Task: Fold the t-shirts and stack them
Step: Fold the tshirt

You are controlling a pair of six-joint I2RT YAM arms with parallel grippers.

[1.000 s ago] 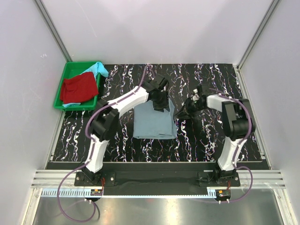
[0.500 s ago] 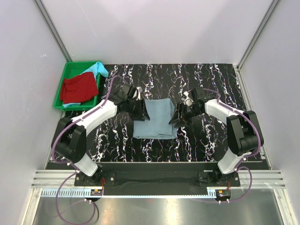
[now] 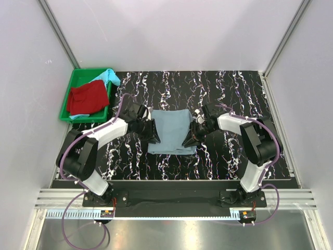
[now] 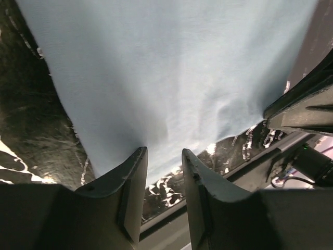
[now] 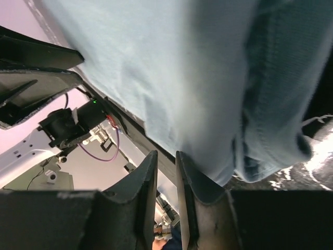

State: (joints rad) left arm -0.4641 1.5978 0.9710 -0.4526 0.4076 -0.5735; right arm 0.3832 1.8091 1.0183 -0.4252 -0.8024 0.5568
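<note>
A grey-blue t-shirt [image 3: 171,130] lies folded into a rectangle on the black marbled table [image 3: 234,94]. My left gripper [image 3: 154,137] sits low at its near left edge. In the left wrist view that gripper [image 4: 164,153] is open, the gap empty, and the cloth's [image 4: 166,73] edge lies just ahead of the tips. My right gripper [image 3: 188,141] is at the shirt's near right corner. Its jaws [image 5: 166,154] stand a narrow gap apart with nothing between them, against the rumpled hem [image 5: 270,151]. The red t-shirt [image 3: 87,98] and the turquoise t-shirt [image 3: 109,77] lie in the green tray.
The green tray [image 3: 66,101] stands at the far left corner of the table. White walls with metal posts close in the sides and back. A black rail and metal strip run along the near edge by the arm bases.
The left gripper swung from above the shirt's far side out to its left edge, then slid toward the near left corner. The right gripper moved in and nearer, to the shirt's near right corner.
</note>
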